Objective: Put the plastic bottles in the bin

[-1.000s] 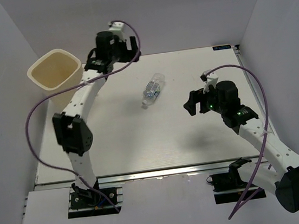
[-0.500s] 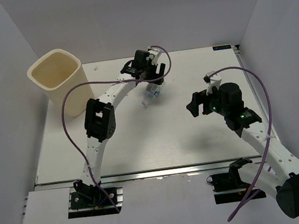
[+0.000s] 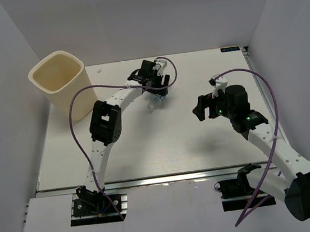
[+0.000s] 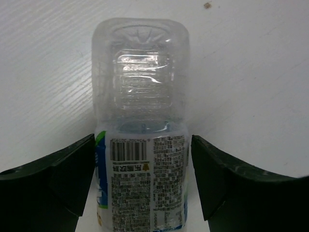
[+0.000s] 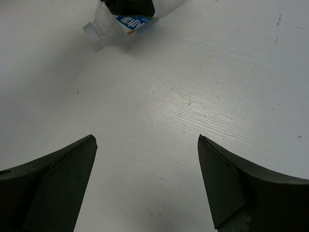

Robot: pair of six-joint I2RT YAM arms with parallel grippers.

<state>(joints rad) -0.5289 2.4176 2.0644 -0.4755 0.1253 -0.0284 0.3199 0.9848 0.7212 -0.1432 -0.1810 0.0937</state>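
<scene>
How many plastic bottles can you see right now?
1. The bottle lies on the table between the left pincer's fingers. Others may be hidden inside the bin.

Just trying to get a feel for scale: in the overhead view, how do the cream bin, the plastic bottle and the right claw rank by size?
1. the bin, by far
2. the right claw
3. the bottle, though the left claw hides most of it, so its place is unsure
</scene>
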